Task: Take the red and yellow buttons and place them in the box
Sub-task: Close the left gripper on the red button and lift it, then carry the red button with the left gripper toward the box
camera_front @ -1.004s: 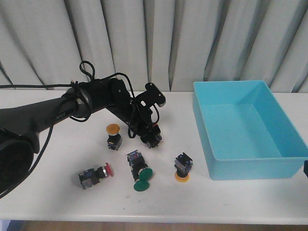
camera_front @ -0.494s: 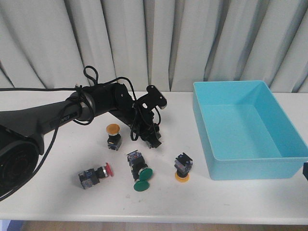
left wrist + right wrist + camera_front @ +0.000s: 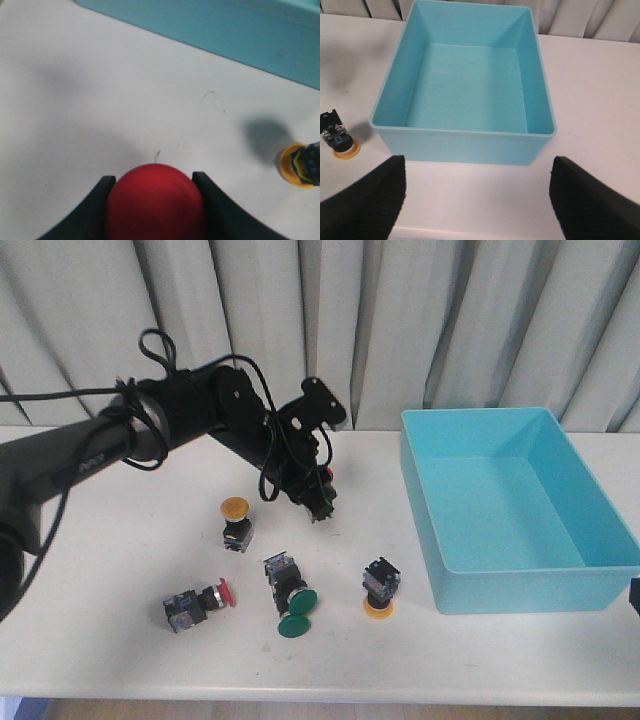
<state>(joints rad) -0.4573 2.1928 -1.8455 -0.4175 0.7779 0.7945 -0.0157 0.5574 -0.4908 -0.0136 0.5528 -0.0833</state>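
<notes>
At the table's left, a small dark-red-capped switch with a clear grey body [image 3: 193, 604] lies on its side, with an upright yellow mushroom-capped push-button [image 3: 235, 522] at its one o'clock. Further right, a green-capped switch [image 3: 289, 600] lies tipped over near the front edge. Above these, the left gripper [image 3: 318, 502] has risen clear of the white tabletop [image 3: 120, 540] since a second ago, its fingers [image 3: 95, 210] pinched tight on the bright red mushroom-capped push-button [image 3: 155, 201], which now hangs in the air. The gripper is still moving. At the gripper's five o'clock a second yellow-capped button [image 3: 379, 589] rests cap-down just left of the large turquoise plastic box [image 3: 440, 540], which is empty and sits at the gripper's three o'clock. The right gripper [image 3: 476, 200] waits near the box's front wall, spread wide and holding nothing.
</notes>
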